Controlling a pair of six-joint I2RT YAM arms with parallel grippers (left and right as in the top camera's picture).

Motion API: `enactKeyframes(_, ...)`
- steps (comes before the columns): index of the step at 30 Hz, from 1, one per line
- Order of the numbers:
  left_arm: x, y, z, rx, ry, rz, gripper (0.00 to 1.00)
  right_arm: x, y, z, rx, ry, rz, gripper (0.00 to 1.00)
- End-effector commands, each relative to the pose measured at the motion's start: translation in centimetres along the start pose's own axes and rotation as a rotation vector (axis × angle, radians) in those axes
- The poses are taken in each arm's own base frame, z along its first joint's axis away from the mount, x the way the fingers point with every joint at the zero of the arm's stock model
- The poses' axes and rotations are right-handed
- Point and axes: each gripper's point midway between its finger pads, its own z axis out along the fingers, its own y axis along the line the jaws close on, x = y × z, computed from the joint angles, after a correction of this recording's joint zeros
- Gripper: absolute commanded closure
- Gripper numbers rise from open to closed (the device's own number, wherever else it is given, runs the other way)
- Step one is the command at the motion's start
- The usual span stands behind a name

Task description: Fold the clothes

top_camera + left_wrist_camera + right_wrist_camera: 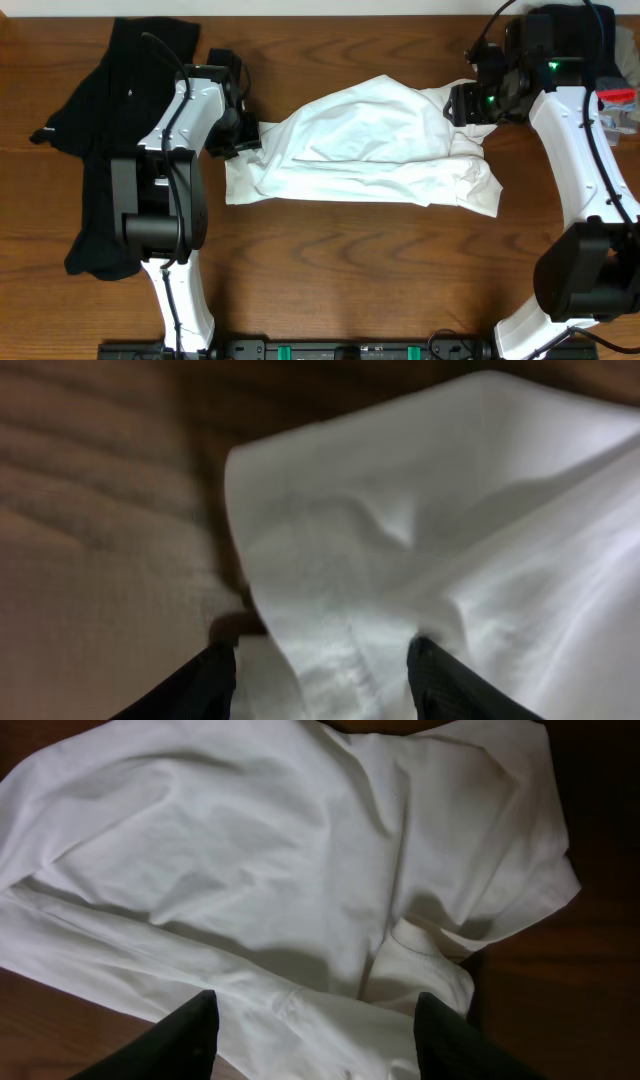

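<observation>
The wooden table [350, 250] is seen from above, with both garments spread on it. The white T-shirt [370, 150] is laid across the middle of the table, between the two arms. It is crumpled, with its upper layer puffed up and its lower edge stretched out flat towards the near side. The black garment [100, 120] is heaped along the left side of the table, partly covered by the left arm and kept apart from the white shirt.

The left gripper [320, 660] is placed at the shirt's left edge. Its fingers [205, 685] are held apart, a fold of white cloth is seen between them, and a raised corner of the fabric is lifted just ahead. The right gripper [315, 1020] is held at the shirt's far right corner. Its fingers [190, 1035] are likewise spread, with the wrinkled shirt seen below them and nothing clamped.
</observation>
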Motion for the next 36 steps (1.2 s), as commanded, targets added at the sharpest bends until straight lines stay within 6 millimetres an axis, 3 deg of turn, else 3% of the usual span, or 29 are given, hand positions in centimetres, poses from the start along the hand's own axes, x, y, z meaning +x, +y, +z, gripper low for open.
enactKeyframes(1, -0.9, 0.2, 0.4, -0.010, -0.033, -0.015, 0.46, -0.6, 0.7, -0.2, -0.016, -0.016, -0.026, 0.39)
enactKeyframes(6, -2.2, -0.2, 0.3, 0.007, -0.084, -0.042, 0.66, -0.6, 0.7, -0.2, -0.015, -0.017, -0.026, 0.39)
enactKeyframes(10, -2.1, -0.2, 0.3, 0.009, -0.081, -0.047, 0.68, -0.7, 0.7, -0.2, -0.015, -0.023, -0.028, 0.39)
enactKeyframes(12, -2.1, -0.2, 0.3, 0.009, -0.081, -0.047, 0.74, -0.8, 0.7, -0.2, -0.015, -0.024, -0.028, 0.39)
enactKeyframes(14, -2.5, -0.3, 0.3, 0.014, -0.095, -0.047, 0.90, -0.8, 0.7, -0.2, -0.015, -0.027, -0.028, 0.39)
enactKeyframes(16, -3.7, -0.5, -0.4, 0.027, -0.140, -0.049, 0.94, -0.9, 0.7, -0.2, -0.015, -0.029, -0.029, 0.39)
enactKeyframes(18, -5.4, -0.6, -1.9, 0.043, -0.195, -0.054, 0.94, -1.0, 0.7, -0.2, -0.015, -0.035, -0.030, 0.39)
enactKeyframes(24, -11.9, -0.6, -10.2, 0.104, -0.433, -0.080, 0.94, -1.7, 0.7, -0.2, -0.013, -0.060, -0.037, 0.41)
enactKeyframes(29, -15.3, -0.5, -16.0, 0.143, -0.598, -0.089, 0.94, -2.6, 0.6, -0.3, -0.011, -0.100, -0.047, 0.42)
enactKeyframes(32, -15.8, -0.6, -17.1, 0.152, -0.629, -0.087, 0.94, -3.6, 0.6, -0.4, -0.008, -0.141, -0.057, 0.42)
enactKeyframes(36, -15.5, -1.1, -16.9, 0.163, -0.616, -0.079, 0.94, -5.2, 0.6, -0.7, -0.005, -0.206, -0.073, 0.42)
